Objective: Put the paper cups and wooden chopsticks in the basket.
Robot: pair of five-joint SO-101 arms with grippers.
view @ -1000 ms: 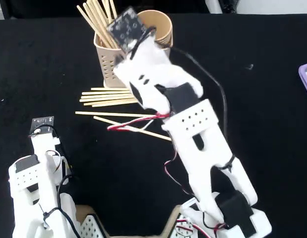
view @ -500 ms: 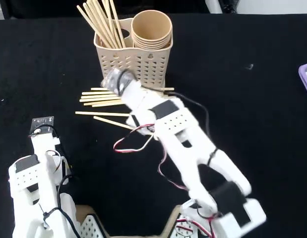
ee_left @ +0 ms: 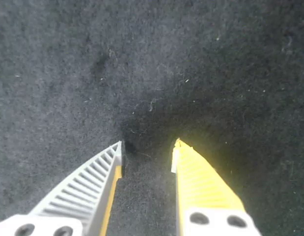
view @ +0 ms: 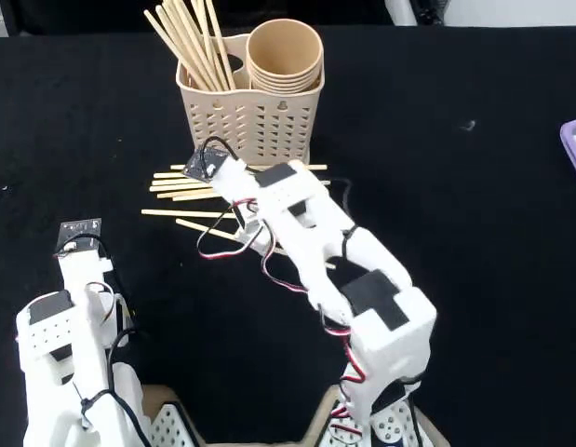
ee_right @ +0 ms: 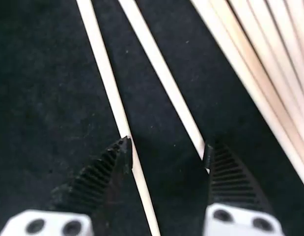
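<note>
- Right hand (ee_right: 166,145) spread, low over two loose chopsticks (ee_right: 105,73) on the bench (view: 474,233), near the basket (view: 246,126).
- Basket holds stacked cups (view: 285,51) and a chopstick bundle (view: 187,42).
- Left hand (ee_left: 147,150) spread, just above the bench.

Left arm (view: 60,345), right arm (view: 311,237): white shells, black servo blocks; red and black cables on the right. Left hand (ee_left: 148,145): white and yellow ribbed fingers. Right hand (ee_right: 166,144): black ribbed fingers.
</note>
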